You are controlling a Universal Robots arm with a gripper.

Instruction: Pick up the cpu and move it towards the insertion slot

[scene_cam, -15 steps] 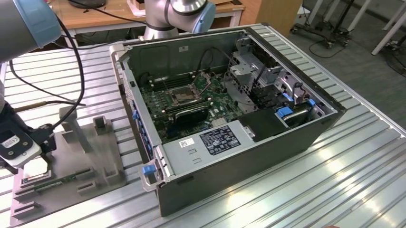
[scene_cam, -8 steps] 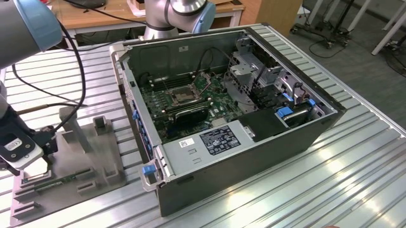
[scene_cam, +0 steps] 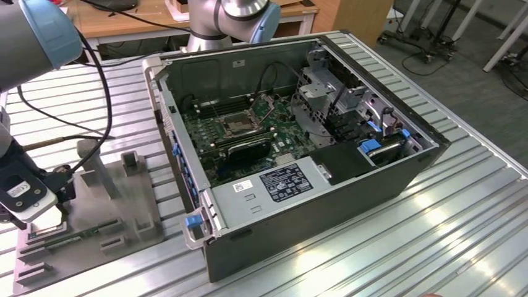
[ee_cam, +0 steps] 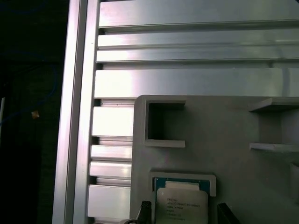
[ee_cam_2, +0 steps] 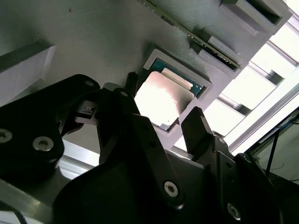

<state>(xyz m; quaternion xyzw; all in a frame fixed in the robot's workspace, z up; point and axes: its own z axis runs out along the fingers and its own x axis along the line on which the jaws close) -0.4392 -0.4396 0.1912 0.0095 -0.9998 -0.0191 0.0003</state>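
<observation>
Cpu (ee_cam_2: 166, 93) lies in a grey holder's (ee_cam_2: 93, 28) square recess, directly between the fingers of the pincer (ee_cam_2: 163, 97), which is open wide and grips nothing.

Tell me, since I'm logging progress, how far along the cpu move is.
Done: the gripper is placed over the cpu, a finger on either side.
In hand: nothing yet. The jaws are open with gaps beside the chip, and it lies flat in its recess in the grey holder.
Left: the grasp, the lift and the whole carry to the slot inside the open case.
</observation>
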